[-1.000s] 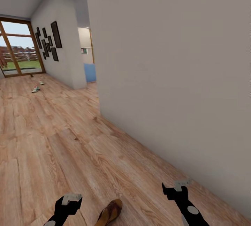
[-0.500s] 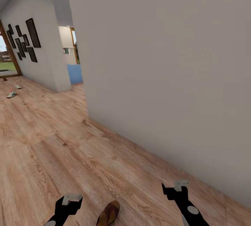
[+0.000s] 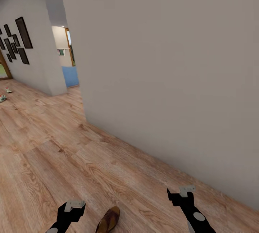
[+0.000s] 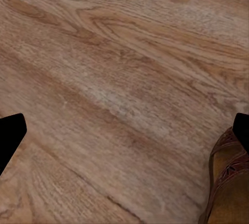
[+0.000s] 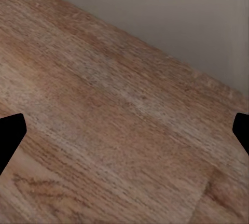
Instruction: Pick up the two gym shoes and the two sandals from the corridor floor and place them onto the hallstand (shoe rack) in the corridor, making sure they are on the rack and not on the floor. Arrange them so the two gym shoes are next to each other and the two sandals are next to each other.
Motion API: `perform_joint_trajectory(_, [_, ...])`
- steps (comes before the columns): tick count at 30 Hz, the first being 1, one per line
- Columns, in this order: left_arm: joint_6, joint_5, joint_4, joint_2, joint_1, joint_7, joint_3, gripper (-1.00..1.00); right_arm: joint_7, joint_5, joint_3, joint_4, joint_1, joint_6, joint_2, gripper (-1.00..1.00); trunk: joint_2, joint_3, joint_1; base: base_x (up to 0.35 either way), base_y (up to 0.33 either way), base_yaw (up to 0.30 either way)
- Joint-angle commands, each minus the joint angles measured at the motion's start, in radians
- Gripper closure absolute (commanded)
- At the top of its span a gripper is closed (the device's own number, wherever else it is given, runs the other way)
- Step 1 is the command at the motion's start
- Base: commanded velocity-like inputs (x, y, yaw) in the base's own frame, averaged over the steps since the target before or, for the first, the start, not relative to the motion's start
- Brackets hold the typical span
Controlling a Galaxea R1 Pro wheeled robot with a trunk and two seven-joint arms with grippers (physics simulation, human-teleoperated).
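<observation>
View has been swung right: gym shoes (image 3: 3, 98) pushed to the frame edge, sandal (image 3: 108, 220) kept underfoot. Left gripper (image 4: 124, 130) and right gripper (image 5: 124, 130) are spread wide, nothing held. No hallstand sighted yet.

Light brown wood-plank corridor floor (image 3: 54, 146). One brown sandal (image 3: 108, 220) lies on it, close by. Two gym shoes (image 3: 3, 96) lie far off.

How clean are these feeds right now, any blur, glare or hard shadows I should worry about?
Head view: flat, even light, no glare; the gym shoes far down the corridor floor are too small and soft to read. Left wrist view: wood grain slightly smeared, the sandal cut off at the frame edge but its strap pattern shows. Right wrist view: soft focus, with a blurred line where floor meets wall.
</observation>
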Motion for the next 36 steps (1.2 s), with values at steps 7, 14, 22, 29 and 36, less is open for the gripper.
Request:
perform_joint_trajectory(7, [0.008,-0.004,0.001,0.000,-0.008,-0.004,0.000,-1.00,0.001,0.002,0.004,0.001,-0.001,-0.002,0.000,-1.00,-0.050,-0.023,0.027,0.000,0.000,-0.001])
perform_joint_trajectory(14, [0.025,-0.012,-0.014,0.000,-0.049,-0.110,0.001,-1.00,0.023,0.011,0.028,-0.067,-0.003,0.004,0.001,-1.00,-0.099,-0.045,0.054,0.000,0.000,0.000])
perform_joint_trajectory(22, [0.140,-0.081,-0.011,-0.005,-0.163,-0.219,0.002,-1.00,0.113,0.023,0.040,-0.202,-0.023,0.066,-0.001,-1.00,-0.107,-0.075,0.061,0.000,0.000,0.000])
perform_joint_trajectory(29, [0.208,-0.192,-0.012,-0.023,-0.214,-0.269,0.002,-1.00,0.145,0.025,0.043,-0.296,-0.044,0.243,-0.009,-1.00,-0.109,-0.102,0.064,0.000,0.000,0.000])
perform_joint_trajectory(36, [0.217,-0.250,-0.002,-0.023,-0.219,-0.349,0.000,-1.00,0.175,0.026,0.046,-0.307,-0.046,0.272,-0.012,-1.00,-0.109,-0.110,0.065,0.000,0.000,0.000])
